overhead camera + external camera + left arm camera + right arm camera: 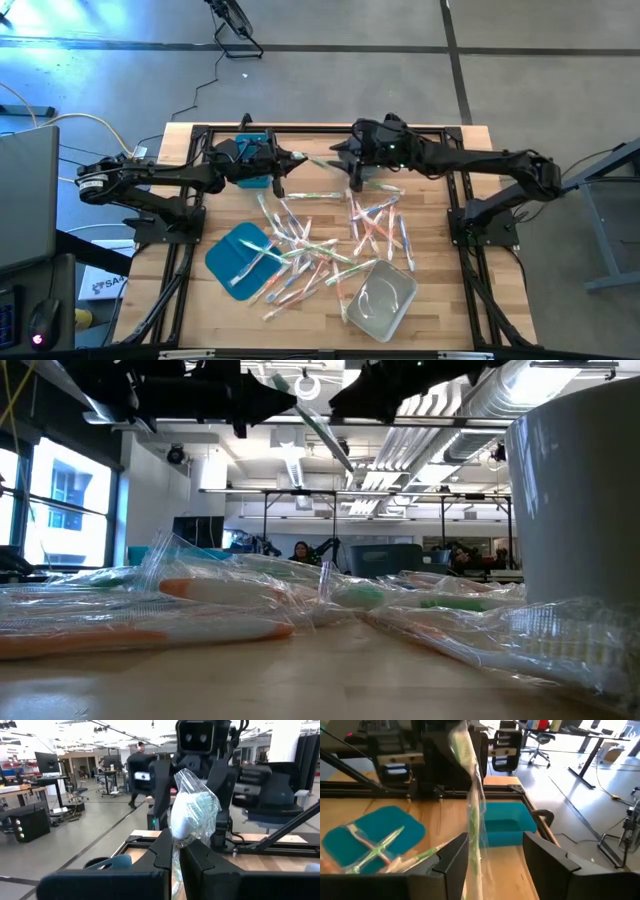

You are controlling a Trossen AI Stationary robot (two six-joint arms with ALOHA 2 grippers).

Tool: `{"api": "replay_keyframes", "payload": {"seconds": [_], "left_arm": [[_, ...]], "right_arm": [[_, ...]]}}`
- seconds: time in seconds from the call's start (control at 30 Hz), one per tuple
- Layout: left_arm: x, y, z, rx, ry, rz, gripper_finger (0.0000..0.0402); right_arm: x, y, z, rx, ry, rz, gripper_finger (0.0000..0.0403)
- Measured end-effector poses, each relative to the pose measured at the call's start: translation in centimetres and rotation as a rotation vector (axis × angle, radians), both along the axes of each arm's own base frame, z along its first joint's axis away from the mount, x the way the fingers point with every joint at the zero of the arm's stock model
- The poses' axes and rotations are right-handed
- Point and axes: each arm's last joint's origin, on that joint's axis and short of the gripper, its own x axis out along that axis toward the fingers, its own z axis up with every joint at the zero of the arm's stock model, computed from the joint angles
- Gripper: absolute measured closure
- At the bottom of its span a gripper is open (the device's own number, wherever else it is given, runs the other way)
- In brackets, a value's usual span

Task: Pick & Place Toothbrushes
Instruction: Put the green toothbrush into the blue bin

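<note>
Dozens of toothbrushes (325, 245): wrapped in clear plastic, strewn in a loose heap over the middle of the table, some crossing each other.
Tabletop (440, 310): pale wooden slats in a dark frame, standing on a grey concrete floor.
Teal lid (235, 252): flat on the wood at the heap's left edge, with a few toothbrushes lying across it.
Clear bin (382, 297): on the near right part of the table, touching the heap's edge.
Teal bin (507, 822): at the far side, under the left arm's wrist.
Left gripper (176, 851): above the far middle of the table, clenched on a green wrapped toothbrush (192, 812) that stands up between its fingers.
Right gripper (495, 852): facing the left one, fingers spread apart, the same toothbrush hanging between them.
Room: open workshop with desks, monitors, office chairs, ceiling ducts; a person (136, 772) stands far back.
</note>
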Motion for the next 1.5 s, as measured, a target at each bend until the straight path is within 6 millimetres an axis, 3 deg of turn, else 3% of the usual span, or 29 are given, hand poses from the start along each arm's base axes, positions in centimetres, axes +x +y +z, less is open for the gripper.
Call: {"api": "replay_keyframes", "payload": {"seconds": [0.23, 0.43, 0.77, 0.97, 1.17, 1.5], "left_arm": [[-1.7, 0.2, 1.0, 0.004, 0.043, 0.036, 0.0393], [-5.0, 0.6, 2.4, -0.033, 0.086, 0.111, 0.0393], [-10.4, -0.1, 3.5, -0.120, 0.141, 0.234, 0.0393], [-12.6, -0.6, 3.0, -0.219, 0.196, 0.347, 0.0393], [-13.9, -1.0, 2.7, -0.292, 0.194, 0.469, 0.0393], [-14.3, -1.0, 1.4, -0.482, 0.250, 0.543, 0.0393]], "right_arm": [[-3.0, 0.8, 1.9, 0.006, 0.029, -0.016, 0.0238], [-4.7, 1.3, 2.6, 0.012, 0.068, -0.025, 0.0249], [-4.9, 1.3, 2.5, -0.001, 0.089, -0.022, 0.0254], [-4.9, 1.3, 2.5, -0.003, 0.089, -0.021, 0.0254], [-4.9, 1.3, 2.5, -0.003, 0.090, -0.021, 0.0254], [-4.9, 1.3, 2.5, -0.003, 0.091, -0.021, 0.0255]]}}
